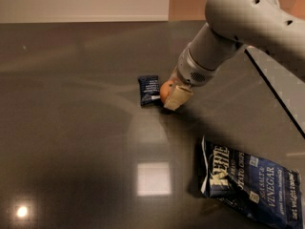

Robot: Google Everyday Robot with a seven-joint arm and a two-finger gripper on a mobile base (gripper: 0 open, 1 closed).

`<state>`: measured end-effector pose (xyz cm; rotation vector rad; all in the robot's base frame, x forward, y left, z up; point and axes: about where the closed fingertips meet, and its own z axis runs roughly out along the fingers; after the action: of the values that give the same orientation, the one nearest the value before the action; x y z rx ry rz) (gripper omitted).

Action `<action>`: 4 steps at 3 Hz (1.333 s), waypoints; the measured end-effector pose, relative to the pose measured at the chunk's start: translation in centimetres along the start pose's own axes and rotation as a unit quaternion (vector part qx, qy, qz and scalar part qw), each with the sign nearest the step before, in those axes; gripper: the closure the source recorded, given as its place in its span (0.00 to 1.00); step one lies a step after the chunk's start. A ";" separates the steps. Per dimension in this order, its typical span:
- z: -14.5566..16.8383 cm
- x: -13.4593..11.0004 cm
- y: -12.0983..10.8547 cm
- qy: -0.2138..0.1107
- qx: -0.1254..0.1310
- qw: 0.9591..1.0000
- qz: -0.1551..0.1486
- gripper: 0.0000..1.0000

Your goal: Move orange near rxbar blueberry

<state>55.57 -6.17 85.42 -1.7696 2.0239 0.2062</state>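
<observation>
The orange (pixel 165 90) is a small round fruit at the middle of the dark table, just right of the rxbar blueberry (pixel 149 89), a small navy wrapper with white text lying flat. The two are almost touching. My gripper (pixel 172 95) comes down from the upper right and is shut on the orange, low at the table surface. One cream fingertip (pixel 177 98) shows in front of the fruit; the other is hidden behind it.
A large navy Kettle salt & vinegar chip bag (pixel 250 185) lies at the front right. My grey arm (pixel 238 23) spans the upper right. The table's right edge (pixel 276 97) runs diagonally behind the arm.
</observation>
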 end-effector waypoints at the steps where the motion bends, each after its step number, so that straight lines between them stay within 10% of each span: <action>1: 0.5 1.1 -0.8 0.005 0.005 1.000 0.012 1.00; 4: 1.3 2.3 -1.9 -0.018 -0.004 0.999 0.038 0.36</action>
<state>57.56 -8.10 83.63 -1.6829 2.0706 0.2682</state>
